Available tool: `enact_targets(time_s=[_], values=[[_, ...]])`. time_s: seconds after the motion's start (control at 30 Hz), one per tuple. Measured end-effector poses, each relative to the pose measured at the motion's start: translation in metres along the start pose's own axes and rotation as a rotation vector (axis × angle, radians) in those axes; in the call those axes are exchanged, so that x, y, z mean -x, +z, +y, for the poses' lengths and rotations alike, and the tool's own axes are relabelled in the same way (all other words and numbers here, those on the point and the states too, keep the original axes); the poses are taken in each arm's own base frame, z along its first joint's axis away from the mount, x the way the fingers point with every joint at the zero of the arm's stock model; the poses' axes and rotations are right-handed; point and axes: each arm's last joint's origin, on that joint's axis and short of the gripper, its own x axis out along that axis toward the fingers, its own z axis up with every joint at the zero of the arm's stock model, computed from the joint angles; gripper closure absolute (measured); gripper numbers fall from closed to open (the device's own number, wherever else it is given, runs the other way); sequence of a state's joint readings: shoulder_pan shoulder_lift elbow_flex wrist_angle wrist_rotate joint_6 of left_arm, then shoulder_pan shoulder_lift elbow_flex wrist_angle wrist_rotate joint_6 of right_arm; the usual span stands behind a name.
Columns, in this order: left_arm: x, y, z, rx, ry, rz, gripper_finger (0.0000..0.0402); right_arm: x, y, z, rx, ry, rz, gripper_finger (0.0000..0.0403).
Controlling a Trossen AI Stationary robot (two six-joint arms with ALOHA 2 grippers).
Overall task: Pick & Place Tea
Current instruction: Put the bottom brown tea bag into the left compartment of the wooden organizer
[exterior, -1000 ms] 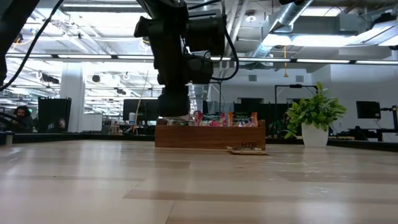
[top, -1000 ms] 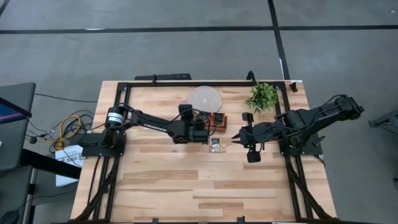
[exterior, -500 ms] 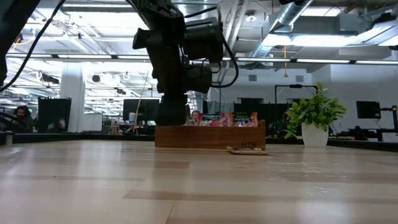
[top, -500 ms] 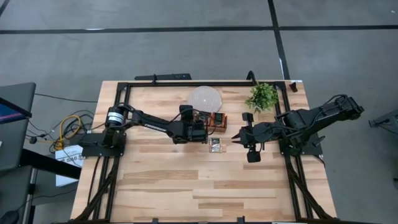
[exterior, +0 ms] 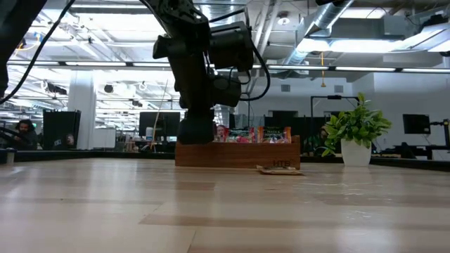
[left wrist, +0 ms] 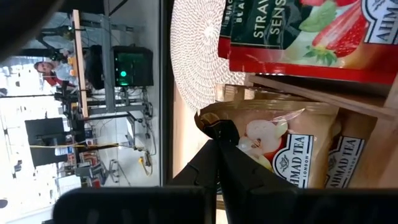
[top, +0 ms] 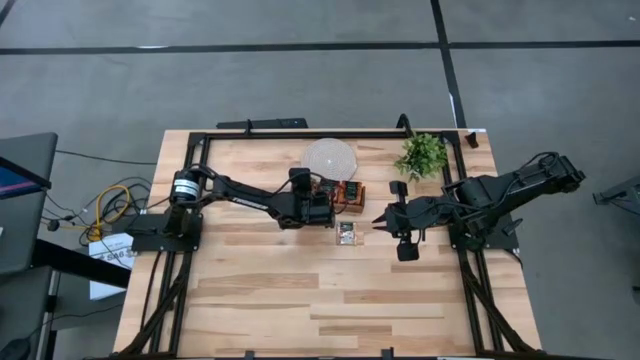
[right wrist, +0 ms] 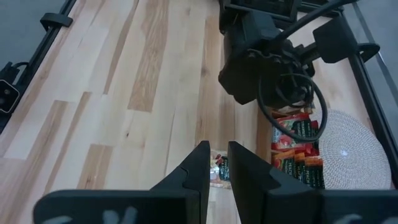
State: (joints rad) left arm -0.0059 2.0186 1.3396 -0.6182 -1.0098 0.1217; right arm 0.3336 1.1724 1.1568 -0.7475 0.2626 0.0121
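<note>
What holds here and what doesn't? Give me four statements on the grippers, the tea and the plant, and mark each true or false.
1. The left gripper is at the wooden tray, pinched shut on the edge of a pale sachet. True.
2. The right gripper holds a red sachet. False: it holds nothing, its jaws stand slightly apart, and it hangs over the table beside the tray.
3. One loose sachet lies flat on the table, outside the tray. True.
4. The plant stands in a tray compartment. False: it stands on the table, apart from the tray, on the right arm's side.
</note>
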Motion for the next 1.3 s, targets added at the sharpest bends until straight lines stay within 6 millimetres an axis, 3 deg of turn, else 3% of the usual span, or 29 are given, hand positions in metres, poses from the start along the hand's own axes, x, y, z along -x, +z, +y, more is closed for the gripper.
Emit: enact_targets(time_s=[0.83, 1.3], values=[[0.0, 0.0012, -0.0002, -0.036, -0.011, -0.009, 0.04, 0.0, 0.0001, 0.0, -0.012, 0.0, -0.001, 0.0353], [0.0, 0.0031, 0.0001, -0.015, -0.011, -0.022, 0.0336, 0.0, 0.0001, 0.0, -0.015, -0.001, -0.001, 0.0353]])
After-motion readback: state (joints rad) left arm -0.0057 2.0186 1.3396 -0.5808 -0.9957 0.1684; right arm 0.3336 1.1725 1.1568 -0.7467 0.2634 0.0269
